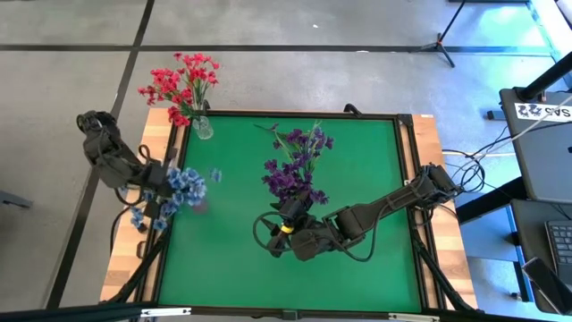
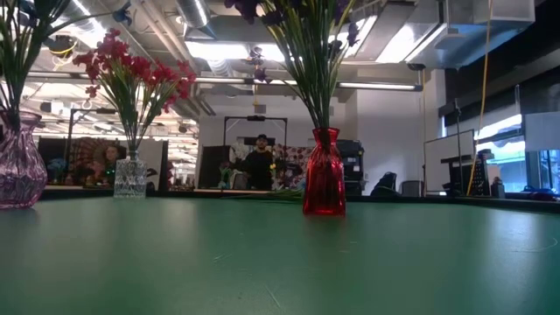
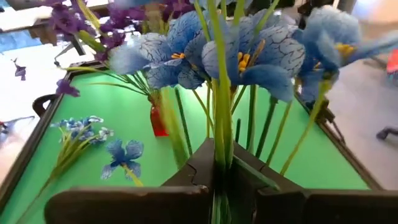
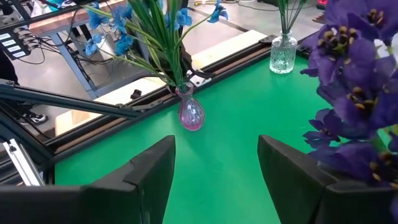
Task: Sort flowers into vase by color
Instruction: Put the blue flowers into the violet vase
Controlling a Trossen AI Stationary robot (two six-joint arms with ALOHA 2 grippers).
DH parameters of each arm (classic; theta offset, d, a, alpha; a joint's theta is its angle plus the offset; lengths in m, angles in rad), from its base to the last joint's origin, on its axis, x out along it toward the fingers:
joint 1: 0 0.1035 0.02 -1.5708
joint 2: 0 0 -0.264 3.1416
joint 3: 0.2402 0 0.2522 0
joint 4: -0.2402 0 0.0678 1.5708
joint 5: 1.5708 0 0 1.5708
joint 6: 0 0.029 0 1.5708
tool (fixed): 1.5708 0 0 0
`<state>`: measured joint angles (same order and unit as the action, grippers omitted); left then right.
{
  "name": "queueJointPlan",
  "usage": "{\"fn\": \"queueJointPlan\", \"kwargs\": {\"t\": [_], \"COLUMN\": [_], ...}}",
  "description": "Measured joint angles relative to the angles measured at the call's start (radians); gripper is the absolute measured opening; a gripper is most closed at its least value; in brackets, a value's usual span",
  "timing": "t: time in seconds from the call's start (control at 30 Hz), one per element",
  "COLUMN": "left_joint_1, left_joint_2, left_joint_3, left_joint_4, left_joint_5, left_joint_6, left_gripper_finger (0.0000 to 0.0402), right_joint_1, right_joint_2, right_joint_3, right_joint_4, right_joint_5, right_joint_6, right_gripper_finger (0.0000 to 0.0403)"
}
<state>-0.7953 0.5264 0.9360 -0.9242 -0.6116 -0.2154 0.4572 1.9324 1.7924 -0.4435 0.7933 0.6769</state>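
At mat's left edge: left gripper (image 3: 217, 180) clamps blue flowers (image 1: 183, 188); right gripper (image 4: 214, 168) open.

Two dark, matte, chunky-jointed arms. Right arm (image 1: 384, 207): black cable looped beside the wrist, yellow band just behind the fingers. Right gripper (image 4: 214, 180): two broad, flat, black fingers with bevelled edges. Left gripper (image 3: 214, 186): same black angular blocks, meeting at a seam.

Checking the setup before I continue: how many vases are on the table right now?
3. A clear vase with red flowers at the mat's far left corner, a pink vase at the left edge with blue flowers, and a red vase mid-mat with purple flowers.
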Motion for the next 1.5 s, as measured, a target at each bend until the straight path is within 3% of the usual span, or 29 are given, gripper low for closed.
{"fn": "queueJointPlan", "kwargs": {"t": [0.27,0.53,0.93,1.27,1.5], "left_joint_1": [0.0,0.0,0.0,0.0,0.0], "left_joint_2": [-0.032,-0.032,-0.031,-0.03,-0.029], "left_joint_3": [0.0,0.007,0.099,0.12,0.195], "left_joint_4": [-0.058,-0.104,-0.182,-0.216,-0.137], "left_joint_5": [0.013,0.148,0.158,0.149,0.141], "left_joint_6": [-0.098,-0.156,-0.2,-0.228,-0.173], "left_gripper_finger": [0.0077,0.0121,0.0124,0.0125,0.0125], "right_joint_1": [0.0,0.0,0.0,0.0,0.0], "right_joint_2": [0.0,0.0,0.0,0.0,0.0], "right_joint_3": [0.0,0.0,0.0,0.0,0.001], "right_joint_4": [0.001,0.022,0.047,0.176,0.203], "right_joint_5": [0.0,-0.001,-0.001,0.0,-0.133], "right_joint_6": [0.0,0.0,-0.029,-0.128,-0.189], "right_gripper_finger": [0.023,0.023,0.023,0.023,0.023]}}
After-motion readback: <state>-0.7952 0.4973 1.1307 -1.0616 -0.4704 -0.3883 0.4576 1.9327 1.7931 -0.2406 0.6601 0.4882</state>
